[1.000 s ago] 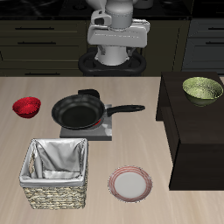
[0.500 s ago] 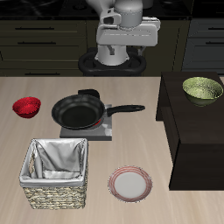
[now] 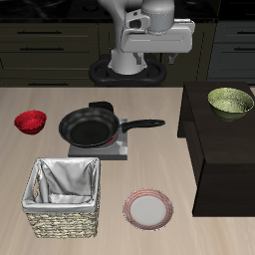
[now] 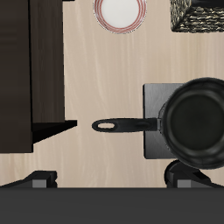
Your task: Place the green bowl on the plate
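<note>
No readable text or labels.

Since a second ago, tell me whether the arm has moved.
Yes. In the exterior view the arm's white head has swung sideways toward the green bowl's side, judged against the dark cabinets behind; the bowl stays on the dark cabinet top.

We see a pale matt wood-grain table (image 3: 149, 110), woven wicker basket (image 3: 63, 221) with grey cloth lining, matt black frying pan (image 3: 90, 128), speckled glazed green bowl (image 3: 230, 101), smooth plate (image 3: 148, 209).

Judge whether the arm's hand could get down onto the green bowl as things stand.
Probably yes: the green bowl sits uncovered on the dark cabinet, nothing above or against it; the hand is elsewhere.
</note>
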